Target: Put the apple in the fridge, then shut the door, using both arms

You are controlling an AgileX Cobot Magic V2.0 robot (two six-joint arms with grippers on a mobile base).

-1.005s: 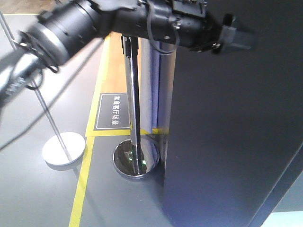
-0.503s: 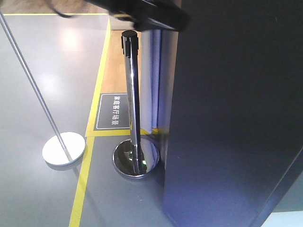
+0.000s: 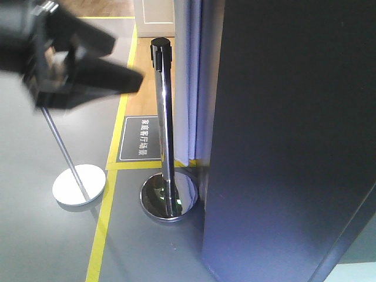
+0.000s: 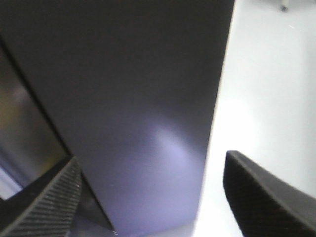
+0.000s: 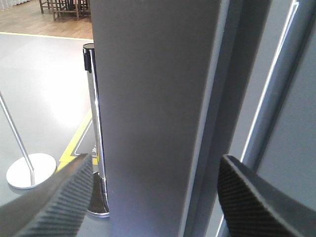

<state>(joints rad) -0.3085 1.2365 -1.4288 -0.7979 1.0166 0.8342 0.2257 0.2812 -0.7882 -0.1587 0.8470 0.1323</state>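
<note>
Both black ribbed grippers, left (image 4: 148, 197) and right (image 5: 153, 197), gape empty before the tall dark grey fridge (image 3: 288, 141); its flat door (image 5: 153, 98) sits open.

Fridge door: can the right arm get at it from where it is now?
Probably yes. In the right wrist view the open right gripper faces the door edge-on, one finger on each side, with nothing between them. Whether it touches yet cannot be told.

Tall dark grey fridge (image 3: 288, 147), flat matte door (image 5: 153, 113) open, standing upright just beside chrome post.
</note>
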